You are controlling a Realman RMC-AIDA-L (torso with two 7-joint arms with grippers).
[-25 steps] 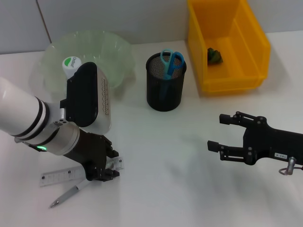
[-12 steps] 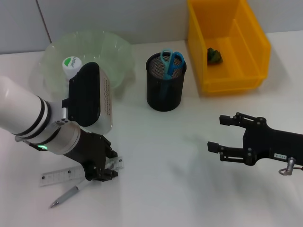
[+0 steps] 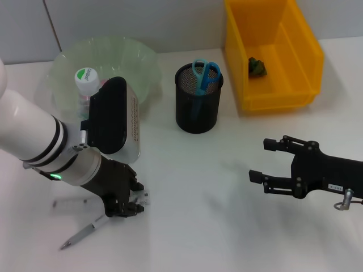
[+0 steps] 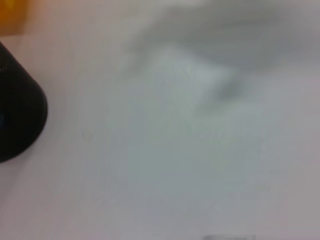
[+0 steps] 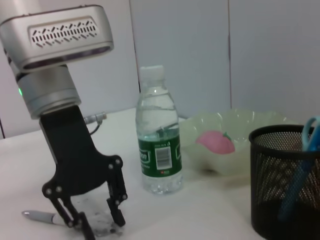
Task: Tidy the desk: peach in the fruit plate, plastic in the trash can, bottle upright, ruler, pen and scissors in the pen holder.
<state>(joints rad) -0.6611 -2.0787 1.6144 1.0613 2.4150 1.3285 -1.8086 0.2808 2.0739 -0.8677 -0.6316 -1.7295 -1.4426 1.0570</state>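
While the left gripper (image 3: 126, 208) is down at the desk (image 3: 187, 226), we can see its fingers (image 5: 116, 210) pinched in on the clear ruler (image 3: 140, 197), one end of which pokes out beside the fingertips in the head view; from the right wrist view the ruler looks like it's lying flat between them, so we'd call that grasping it. The pen (image 3: 82, 233) lies on the desk just beside the gripper, partly under it. The bottle (image 5: 159, 145) stands upright next to the fruit plate (image 3: 136, 56), and the peach (image 5: 215, 142) sits in the plate. Scissors (image 3: 204, 73) are handles-up in the black mesh pen holder (image 3: 197, 107). A crumpled green bit of plastic (image 3: 258, 67) lies in the yellow trash can (image 3: 295, 56). The right gripper (image 3: 265, 160) hovers over the desk well apart from all that, fingers spread wide with nothing in them.
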